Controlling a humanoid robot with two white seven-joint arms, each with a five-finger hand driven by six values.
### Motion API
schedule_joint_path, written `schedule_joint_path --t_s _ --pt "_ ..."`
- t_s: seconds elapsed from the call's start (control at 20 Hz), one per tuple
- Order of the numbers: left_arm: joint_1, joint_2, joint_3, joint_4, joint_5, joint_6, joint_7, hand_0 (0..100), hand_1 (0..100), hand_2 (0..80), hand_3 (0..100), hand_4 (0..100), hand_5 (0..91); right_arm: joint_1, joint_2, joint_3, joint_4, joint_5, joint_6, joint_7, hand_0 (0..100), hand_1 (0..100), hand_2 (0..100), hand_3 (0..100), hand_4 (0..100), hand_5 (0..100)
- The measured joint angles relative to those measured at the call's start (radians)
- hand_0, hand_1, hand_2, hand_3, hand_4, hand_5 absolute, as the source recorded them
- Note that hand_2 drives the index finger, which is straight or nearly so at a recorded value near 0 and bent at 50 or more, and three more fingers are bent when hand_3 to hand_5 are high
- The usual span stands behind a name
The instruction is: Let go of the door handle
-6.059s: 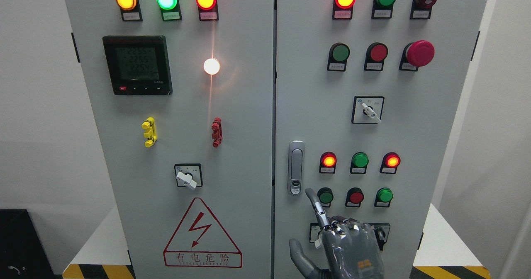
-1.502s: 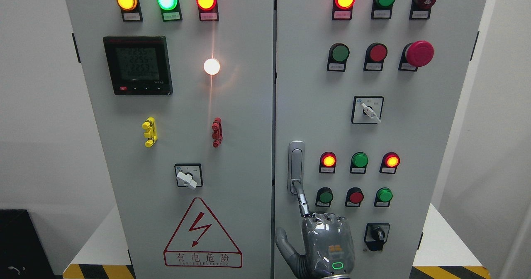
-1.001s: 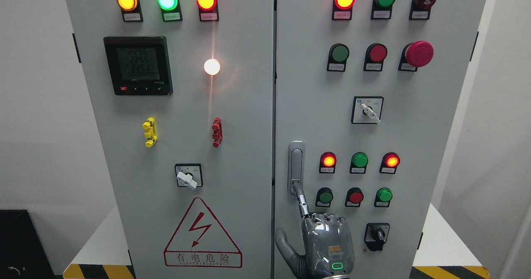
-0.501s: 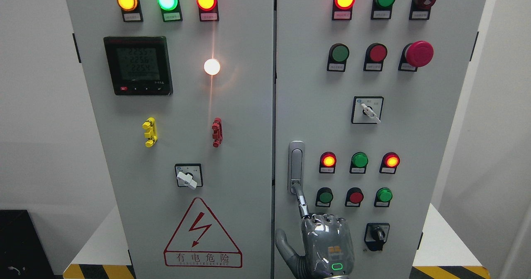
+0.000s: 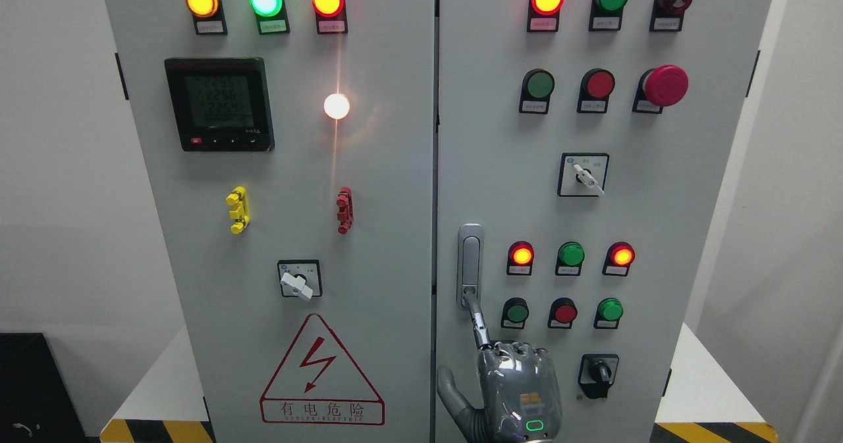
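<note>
Door handle [image 5: 469, 265], a silver vertical latch low on the cabinet's right door [image 5: 500, 166], looks unchanged over the last second and a half. The right hand [image 5: 517, 390] keeps one extended fingertip [image 5: 473, 303] pressed at the handle's base, other fingers curled, gripping nothing; the release seems unfinished.

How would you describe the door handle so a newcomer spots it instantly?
Find the grey cabinet's right door and follow its left edge halfway down. The door handle is a slim, upright silver bar, the only unlit metal fitting beside the round lamps; the right hand points at its base.

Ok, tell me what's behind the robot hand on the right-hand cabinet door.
The right hand covers a rotary switch with a white handle. Its extended index finger overlaps the lower end of the door handle, hiding the lock there. The black rotary switch beside it stays visible.
</note>
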Motion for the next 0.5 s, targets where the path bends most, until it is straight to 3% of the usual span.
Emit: schedule_joint_path --t_s 0.5 --pt "0.0 0.0 0.0 0.0 0.0 -0.004 0.0 12 56 0.0 0 0 0.0 0.001 -0.001 0.0 -0.001 0.0 0.0 0.0 45 32 1 100 100 100"
